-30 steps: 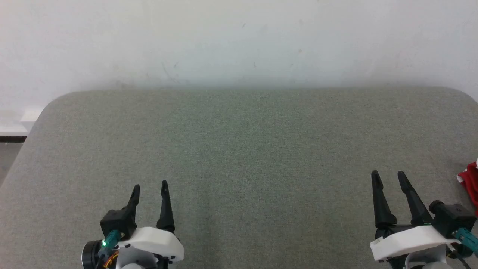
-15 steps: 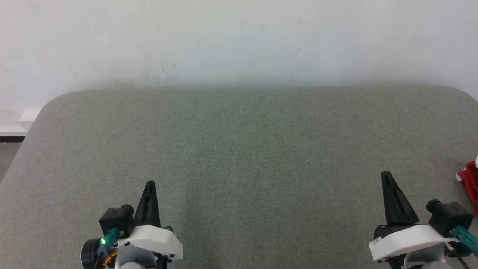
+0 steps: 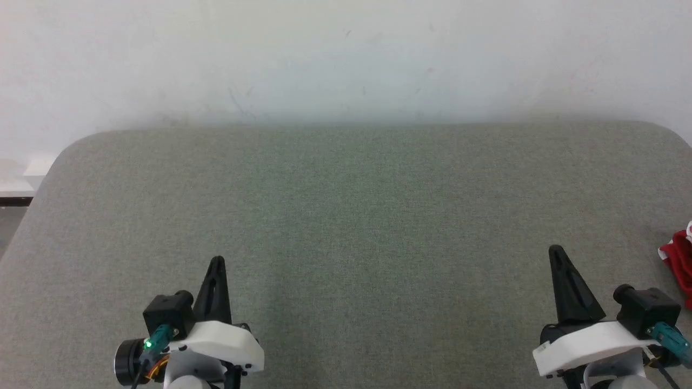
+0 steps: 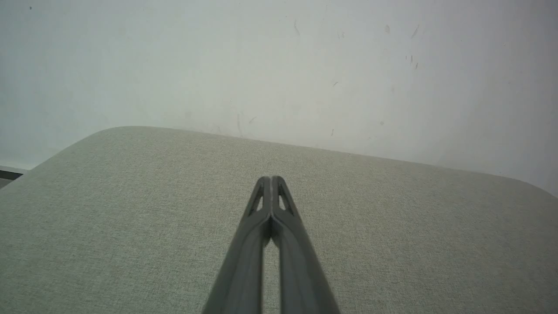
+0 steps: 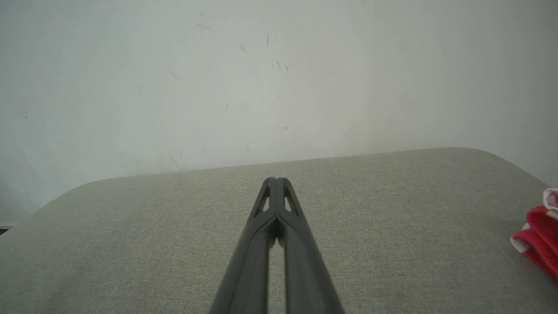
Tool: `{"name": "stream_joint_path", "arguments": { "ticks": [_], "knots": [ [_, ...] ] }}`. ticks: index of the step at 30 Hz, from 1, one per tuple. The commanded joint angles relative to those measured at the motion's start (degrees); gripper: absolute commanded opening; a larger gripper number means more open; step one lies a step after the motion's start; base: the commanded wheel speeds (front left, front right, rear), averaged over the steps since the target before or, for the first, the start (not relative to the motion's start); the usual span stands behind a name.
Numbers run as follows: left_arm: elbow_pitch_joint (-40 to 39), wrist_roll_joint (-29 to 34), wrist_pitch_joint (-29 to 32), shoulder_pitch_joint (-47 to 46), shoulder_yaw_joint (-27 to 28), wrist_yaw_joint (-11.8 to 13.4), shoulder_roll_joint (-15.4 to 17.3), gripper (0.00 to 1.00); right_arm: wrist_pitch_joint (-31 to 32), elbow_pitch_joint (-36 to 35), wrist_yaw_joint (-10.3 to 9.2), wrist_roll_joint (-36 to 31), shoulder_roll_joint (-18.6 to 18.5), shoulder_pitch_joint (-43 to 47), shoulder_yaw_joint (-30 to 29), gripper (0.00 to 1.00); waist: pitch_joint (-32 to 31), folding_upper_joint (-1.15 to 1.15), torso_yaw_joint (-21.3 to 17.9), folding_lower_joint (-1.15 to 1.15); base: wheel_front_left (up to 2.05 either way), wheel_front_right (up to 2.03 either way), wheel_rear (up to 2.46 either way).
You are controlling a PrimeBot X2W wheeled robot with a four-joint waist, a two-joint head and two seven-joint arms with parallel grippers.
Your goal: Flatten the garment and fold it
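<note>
shorts [image 3: 678, 265] bunched on tabletop [image 3: 346, 205], off to right of right gripper [image 3: 556, 252], cut by frame edge, long axis can't tell | right fingers pinched together, empty | left gripper [image 3: 217, 263] same, far arm | I'd judge it a right-arm reach

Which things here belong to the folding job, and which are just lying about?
Job: red shorts, on the table's right side, partly out of frame; left claw, shut, holding nothing; right claw, shut, holding nothing.
Just there: table; wall.
</note>
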Motion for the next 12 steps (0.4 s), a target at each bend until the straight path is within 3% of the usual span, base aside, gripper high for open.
{"name": "stream_joint_path", "arguments": {
  "ticks": [1, 12],
  "knots": [
    [-0.47, 0.80, 0.19, 0.67, 0.23, -0.48, -0.02, 0.00, 0.24, -0.39, -0.02, -0.63, 0.04, -0.11, 0.10, 0.00, 0.01, 0.00, -0.01, 0.00, 0.00, 0.00, 0.00],
    [-1.95, 2.01, 1.48, 0.99, 0.63, -0.97, -0.03, 0.00, 1.53, -1.29, -0.03, -2.01, 0.06, -0.17, 0.27, 0.00, 0.23, 0.00, -0.29, 0.00, 0.00, 0.00, 0.00]
  ]
}}
